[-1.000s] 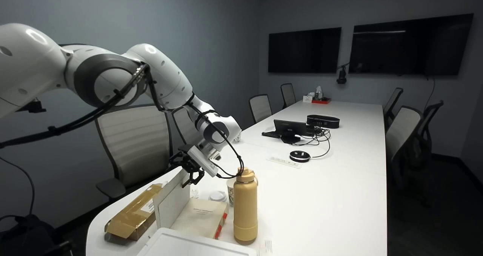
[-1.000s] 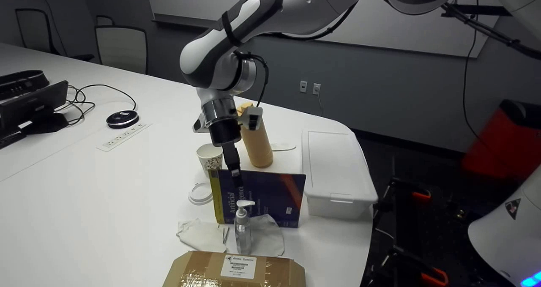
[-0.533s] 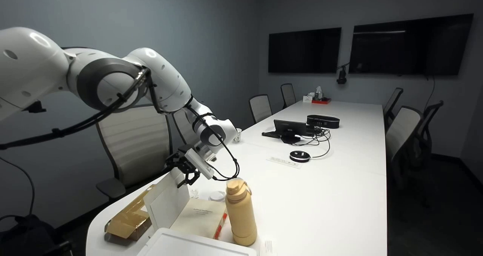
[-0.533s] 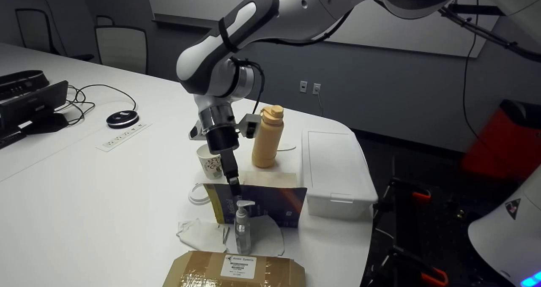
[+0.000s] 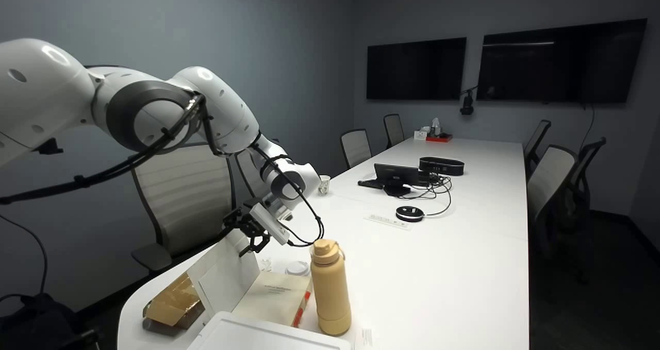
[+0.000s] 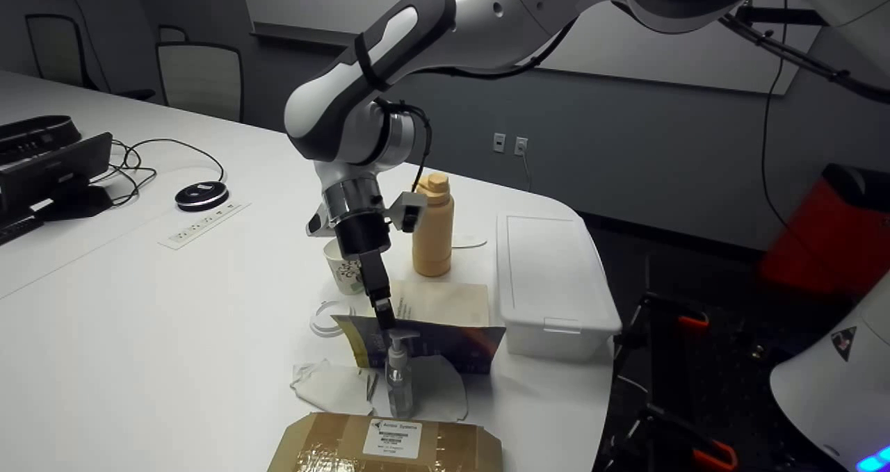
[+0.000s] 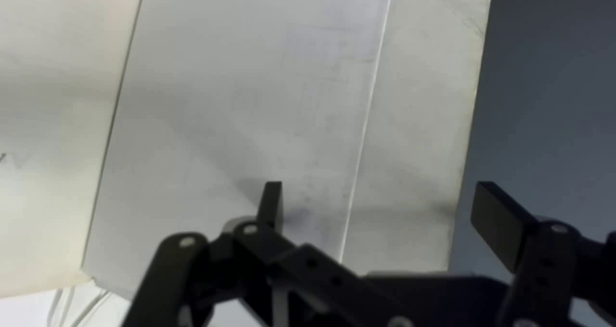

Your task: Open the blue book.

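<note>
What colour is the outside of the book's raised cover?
Dark blue, yellow at one end, orange-red near the other; the cover shows best in an exterior view.

In an exterior view you look down the length of the conference table [image 5: 438,267] toward wall-mounted screens [image 5: 416,69]; in an exterior view you look across the table's end, over the cardboard box [image 6: 445,450], toward a whiteboard [image 6: 299,3]. Both take in the blue book [image 6: 452,340] and water bottle [image 5: 331,293]. Your wrist view faces the book's raised cover [image 7: 313,100] from close up, past the gripper [image 7: 380,199].
</note>
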